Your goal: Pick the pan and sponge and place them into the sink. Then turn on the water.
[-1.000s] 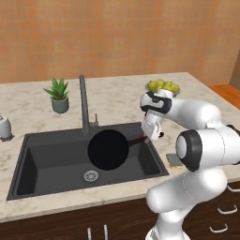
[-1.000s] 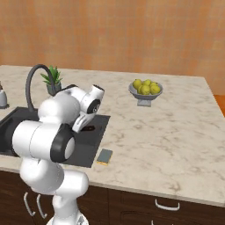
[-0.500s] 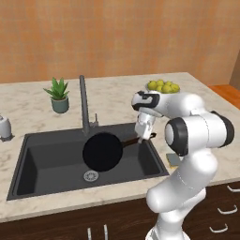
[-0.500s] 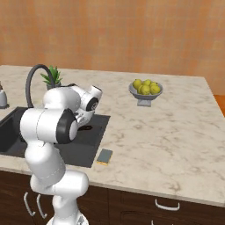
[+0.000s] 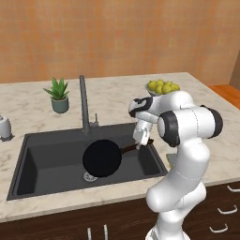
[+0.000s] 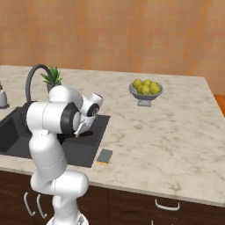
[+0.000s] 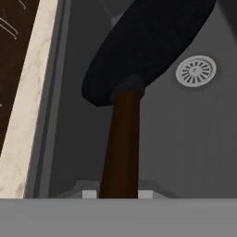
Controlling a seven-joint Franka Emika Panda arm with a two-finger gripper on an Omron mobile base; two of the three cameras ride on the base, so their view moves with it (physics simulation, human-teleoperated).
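The small round black frying pan (image 5: 102,158) hangs over the large dark grey rectangular sink (image 5: 44,161), its disc above the middle of the basin and just over the round silver drain (image 5: 90,176). In my hand view the pan (image 7: 148,46) fills the upper part, and the drain (image 7: 196,71) shows beside its edge on the basin floor. The pan's thin dark brown handle (image 5: 129,148) runs from the disc toward the right side of the sink, and in the hand view that handle (image 7: 121,148) comes straight down between my fingertips.

My claw (image 5: 139,145) is pinched tight on the handle, at the sink's right part. From the right base view my claw (image 6: 81,132) sits low against the dark basin, just right of my own forearm.

The tall thin dark grey gooseneck faucet (image 5: 83,105) stands at the back rim of the sink, behind the pan; no stream shows from it. The small flat yellow sponge with a grey-green face (image 6: 104,156) lies on the beige marble counter (image 6: 176,132), just off the sink's front right corner.

Farther out, a small green potted plant (image 5: 58,94) stands on the counter behind the faucet, a white soap dispenser (image 5: 4,127) sits left of the sink, and a grey bowl of yellow-green fruit (image 6: 145,91) rests well to the right.
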